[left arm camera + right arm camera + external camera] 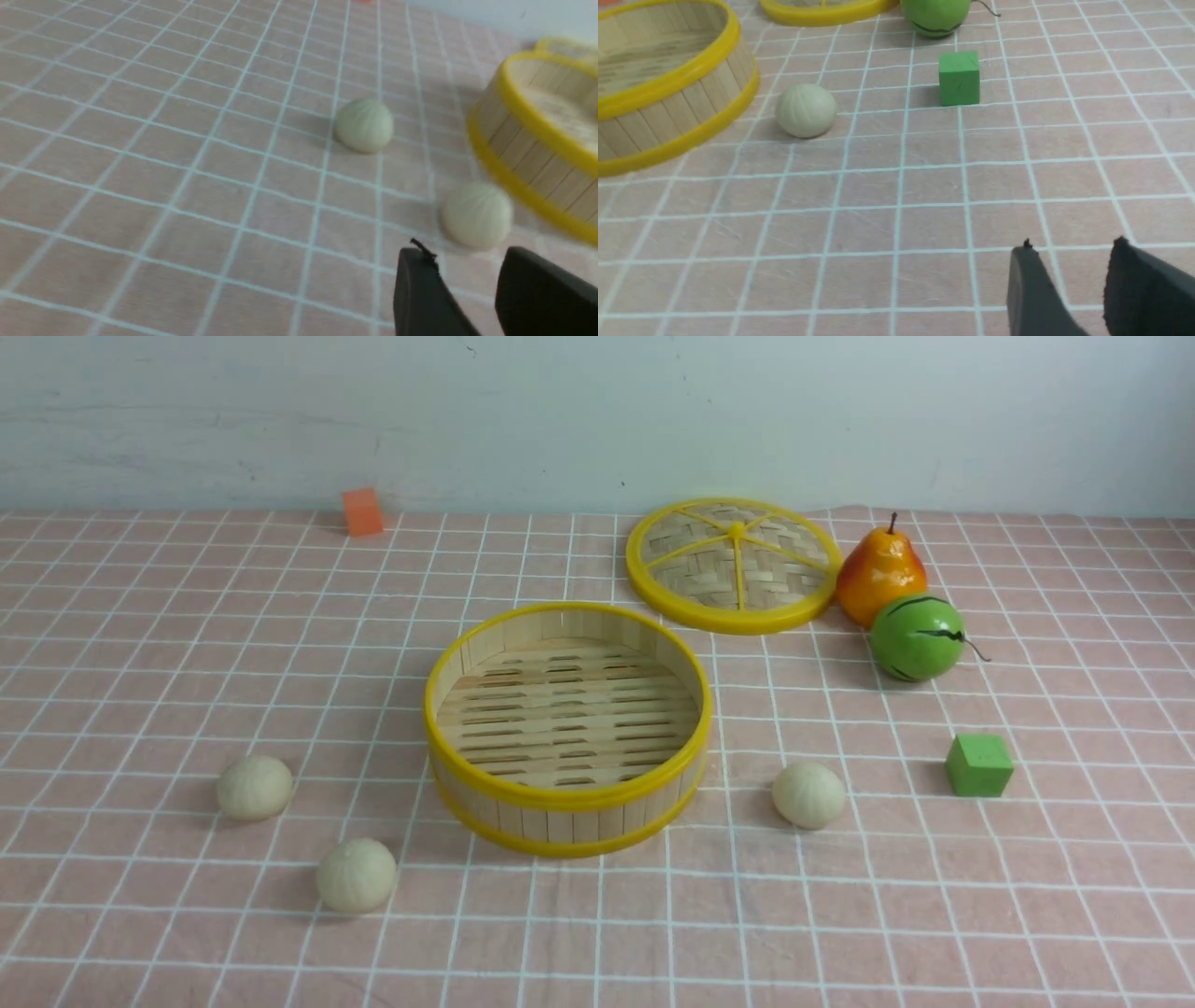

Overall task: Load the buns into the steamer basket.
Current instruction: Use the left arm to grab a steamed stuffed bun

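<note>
The table point(140, 644) lies open on the left and across the near side. The basket point(568, 800) stands empty mid-table; the far-left bun point(254, 787) and near-left bun point(356, 875) lie to its left, the right bun point(808, 794) near its right wall. Left end effector point(467, 263) and right end effector point(1073, 252) hang with fingers apart, holding nothing. Lid point(728, 621), pear point(878, 574), green ball point(915, 637) and green cube point(978, 765) crowd the right.

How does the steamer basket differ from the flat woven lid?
The steamer basket has upright slat walls; the lid is nearly flat. The steamer basket's floor is parallel slats; the lid is woven, with yellow spokes meeting at its centre. The steamer basket stands nearer the robot; the lid lies farther back, to the right. Both are round and yellow-rimmed.
</note>
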`<state>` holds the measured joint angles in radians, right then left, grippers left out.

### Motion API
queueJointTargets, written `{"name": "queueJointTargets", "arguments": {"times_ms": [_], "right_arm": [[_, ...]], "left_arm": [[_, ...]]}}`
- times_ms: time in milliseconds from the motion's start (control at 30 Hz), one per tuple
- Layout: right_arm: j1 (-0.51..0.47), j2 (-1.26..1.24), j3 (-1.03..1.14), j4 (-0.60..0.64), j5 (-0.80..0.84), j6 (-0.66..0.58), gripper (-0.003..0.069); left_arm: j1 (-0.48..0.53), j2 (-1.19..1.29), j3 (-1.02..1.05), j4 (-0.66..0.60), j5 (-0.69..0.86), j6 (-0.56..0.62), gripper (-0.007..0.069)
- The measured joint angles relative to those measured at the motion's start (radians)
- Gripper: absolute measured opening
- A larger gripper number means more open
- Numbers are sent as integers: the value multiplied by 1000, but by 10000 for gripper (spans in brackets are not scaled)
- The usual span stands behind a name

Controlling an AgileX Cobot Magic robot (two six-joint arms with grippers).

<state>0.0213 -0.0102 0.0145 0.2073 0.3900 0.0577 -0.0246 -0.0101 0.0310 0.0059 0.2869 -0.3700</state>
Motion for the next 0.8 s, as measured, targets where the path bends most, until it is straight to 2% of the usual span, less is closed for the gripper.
{"name": "queueJointTargets", "arguments": {"times_ms": [33, 67, 100, 167, 200, 300, 567, 600, 633, 667, 700, 733, 767, 800], "right_arm": [[0, 0, 2, 131, 1, 62, 239], [0, 0, 1, 168, 2, 71, 239], [0, 0, 4, 309, 6, 153, 239], [0, 0, 9, 430, 13, 212, 239], [0, 0, 10, 569, 20, 264, 239], [0, 0, 10, 698, 16, 289, 239], [0, 0, 10, 727, -9, 184, 239], [0, 0, 7, 746, -8, 127, 239], [0, 0, 6, 750, -8, 119, 239], [0, 0, -16, 760, -3, 53, 235], [0, 0, -20, 762, -2, 44, 232], [0, 0, -44, 763, -2, -5, 216], [0, 14, -97, 758, -4, -86, 177], [0, 40, -136, 749, -5, -135, 137]], "left_arm": [[0, 0, 0, -127, -42, -116, 237], [0, 0, 0, -146, -42, -116, 237], [0, 0, 0, -287, -70, -265, 237], [0, 0, 0, -434, -82, -369, 237], [0, 0, 0, -545, -90, -470, 237], [0, 0, 0, -707, -94, -572, 237], [0, 0, 0, -758, -78, -553, 237], [0, 0, -18, -758, -62, -482, 237], [0, 0, -18, -758, -59, -470, 237], [0, 0, -76, -747, -15, -341, 233], [0, 0, -76, -746, -10, -326, 231], [0, 0, -115, -738, 22, -251, 221], [0, 16, -184, -721, 80, -145, 194], [0, 45, -229, -704, 117, -92, 167]]}}
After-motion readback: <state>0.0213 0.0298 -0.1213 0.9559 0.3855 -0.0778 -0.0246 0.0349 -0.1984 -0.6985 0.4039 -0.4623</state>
